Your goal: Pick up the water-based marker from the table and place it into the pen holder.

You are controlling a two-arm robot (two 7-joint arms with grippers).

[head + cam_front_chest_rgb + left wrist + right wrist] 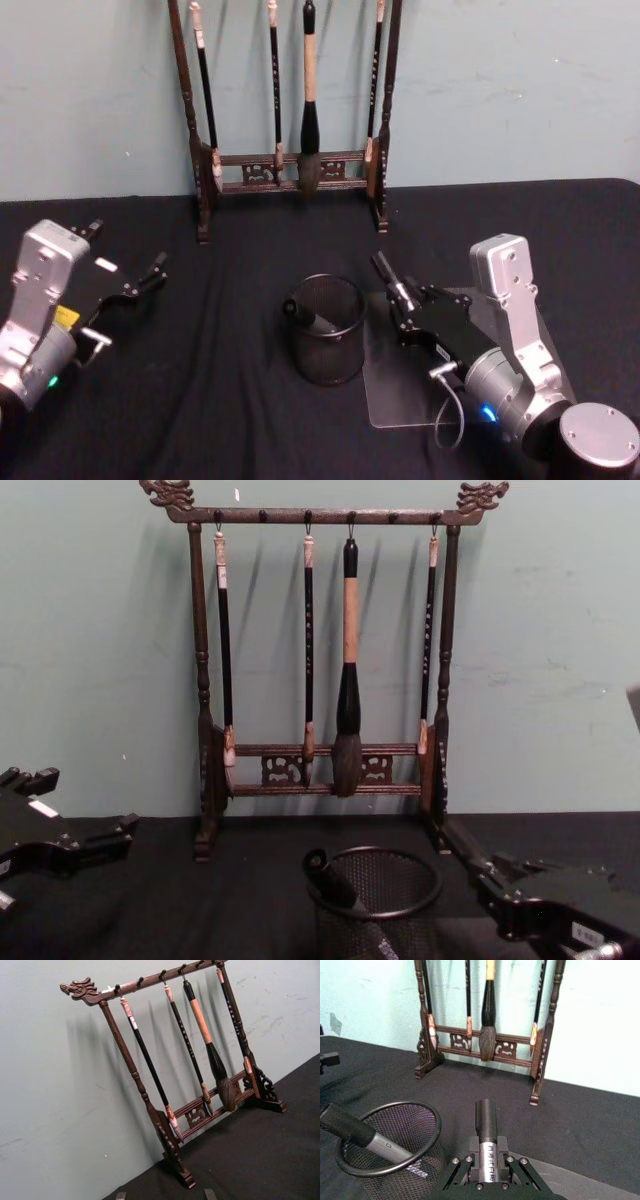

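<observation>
One marker (305,316) leaning inside pen holder (330,362), second marker (393,283) clamped in right end effector (400,300) just right of holder, left end effector (125,248) spread wide, parked over worktop (200,410) left side.

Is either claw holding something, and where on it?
The right gripper grips a marker by its grey barrel, black cap poking out; the left gripper holds nothing.
</observation>
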